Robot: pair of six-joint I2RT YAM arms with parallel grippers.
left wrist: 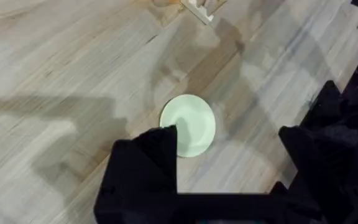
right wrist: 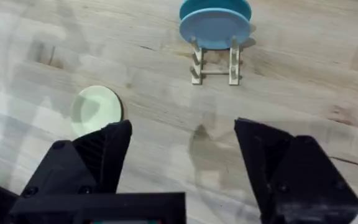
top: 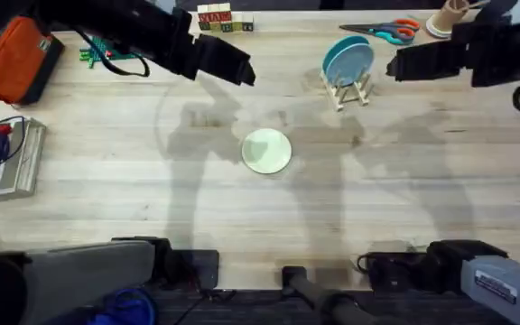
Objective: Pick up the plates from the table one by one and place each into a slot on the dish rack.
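plates: 1 cream (top: 266,151) on table, 2 blue (top: 347,60) in rack | rack: 1 (top: 350,90) | scissors: 1 (top: 382,32)

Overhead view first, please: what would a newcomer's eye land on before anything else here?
Probably the pale cream plate lying flat and alone in the middle of the table. Next, the blue plates standing on edge in the small wooden dish rack at the far side, right of centre. Both arms hang above the far half of the table, the left gripper and the right gripper with fingers spread.
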